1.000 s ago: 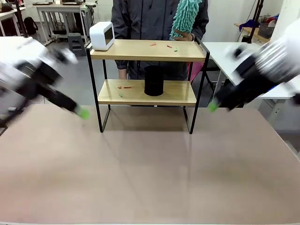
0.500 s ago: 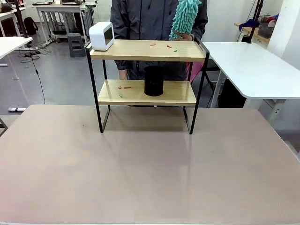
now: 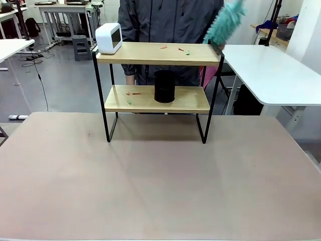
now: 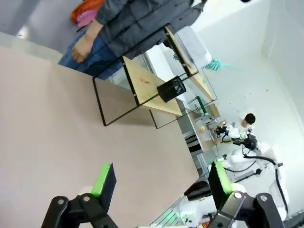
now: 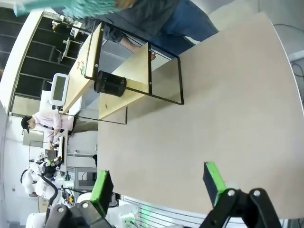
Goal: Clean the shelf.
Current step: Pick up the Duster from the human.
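Shelf [image 4: 142, 83] sat upper-centre, well apart from left gripper [image 4: 160, 179] and right gripper [image 5: 159, 183] at bottom edge, both spread wide, holding nothing.

On your shelf [image 3: 150, 56], a small white box [image 3: 109, 38] with a dark screen sits at the top board's left corner. A few red and green scraps [image 3: 180, 49] lie near that board's far edge, right of the middle. A black mesh cup [image 3: 164, 86] stands upright mid-way along the lower board, with more scraps to its left. A blurred teal duster [image 3: 224, 22] slants above the top board's right corner. A person [image 3: 160, 20] in a dark grey jacket stands behind. The brown counter [image 3: 160, 186] carries the shelf, with a white table [image 3: 271, 70] beyond its far right corner.
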Action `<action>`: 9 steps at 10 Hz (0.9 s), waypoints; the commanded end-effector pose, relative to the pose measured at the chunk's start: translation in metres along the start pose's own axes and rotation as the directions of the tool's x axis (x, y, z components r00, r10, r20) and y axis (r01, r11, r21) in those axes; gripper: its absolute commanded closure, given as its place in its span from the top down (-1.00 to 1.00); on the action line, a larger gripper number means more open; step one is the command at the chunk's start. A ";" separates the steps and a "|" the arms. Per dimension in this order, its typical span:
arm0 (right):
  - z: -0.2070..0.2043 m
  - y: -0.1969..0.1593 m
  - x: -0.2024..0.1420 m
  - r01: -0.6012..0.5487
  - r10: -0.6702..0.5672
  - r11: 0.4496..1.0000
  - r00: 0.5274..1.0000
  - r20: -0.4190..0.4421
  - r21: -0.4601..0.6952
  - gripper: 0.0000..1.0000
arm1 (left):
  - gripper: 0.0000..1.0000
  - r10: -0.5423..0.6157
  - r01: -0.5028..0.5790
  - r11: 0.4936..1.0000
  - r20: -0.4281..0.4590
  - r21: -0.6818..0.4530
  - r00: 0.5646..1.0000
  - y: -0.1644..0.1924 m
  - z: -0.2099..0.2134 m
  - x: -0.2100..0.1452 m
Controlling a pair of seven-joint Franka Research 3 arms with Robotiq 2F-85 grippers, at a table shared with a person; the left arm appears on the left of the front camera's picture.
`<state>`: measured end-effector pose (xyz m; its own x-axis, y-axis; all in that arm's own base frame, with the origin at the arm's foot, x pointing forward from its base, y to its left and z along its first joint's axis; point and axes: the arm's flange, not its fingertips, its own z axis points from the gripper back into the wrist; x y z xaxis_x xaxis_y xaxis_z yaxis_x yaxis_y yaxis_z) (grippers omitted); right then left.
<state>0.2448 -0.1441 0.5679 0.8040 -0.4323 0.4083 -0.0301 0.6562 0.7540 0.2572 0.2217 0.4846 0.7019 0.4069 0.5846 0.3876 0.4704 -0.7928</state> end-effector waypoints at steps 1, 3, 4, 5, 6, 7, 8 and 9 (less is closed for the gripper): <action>0.006 -0.008 0.001 -0.004 0.003 1.000 1.000 0.017 0.030 1.00 | 1.00 -0.030 0.030 1.000 0.022 -0.008 0.999 -0.002 0.005 -0.005; 0.006 -0.008 0.001 -0.004 0.003 1.000 1.000 0.017 0.030 1.00 | 1.00 -0.030 0.030 1.000 0.022 -0.008 0.999 -0.002 0.005 -0.005; 0.006 -0.008 0.001 -0.004 0.003 1.000 1.000 0.017 0.030 1.00 | 1.00 -0.030 0.030 1.000 0.022 -0.008 0.999 -0.002 0.005 -0.005; 0.006 -0.008 0.001 -0.004 0.003 1.000 1.000 0.017 0.030 1.00 | 1.00 -0.030 0.030 1.000 0.022 -0.008 0.999 -0.002 0.005 -0.005; 0.006 -0.006 -0.001 0.016 -0.016 1.000 1.000 0.014 -0.003 1.00 | 1.00 -0.030 0.030 1.000 0.022 -0.008 0.999 -0.002 0.005 -0.005; -0.008 0.001 0.032 0.110 -0.108 0.993 0.993 -0.048 0.050 1.00 | 1.00 -0.030 0.030 1.000 0.022 -0.008 0.999 -0.002 0.005 -0.005; -0.028 0.013 0.065 0.192 -0.189 0.981 0.979 -0.079 0.027 1.00 | 1.00 -0.030 0.030 1.000 0.022 -0.008 0.999 -0.002 0.005 -0.005; -0.053 0.024 0.097 0.288 -0.282 0.957 0.948 -0.151 0.023 1.00 | 1.00 -0.030 0.030 1.000 0.022 -0.008 0.999 -0.002 0.005 -0.005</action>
<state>0.3046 -0.1368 0.5749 0.8441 -0.4832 0.2324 0.0891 0.5539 0.8278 0.2495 0.2213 0.4814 0.6945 0.4126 0.5894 0.3860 0.4776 -0.7893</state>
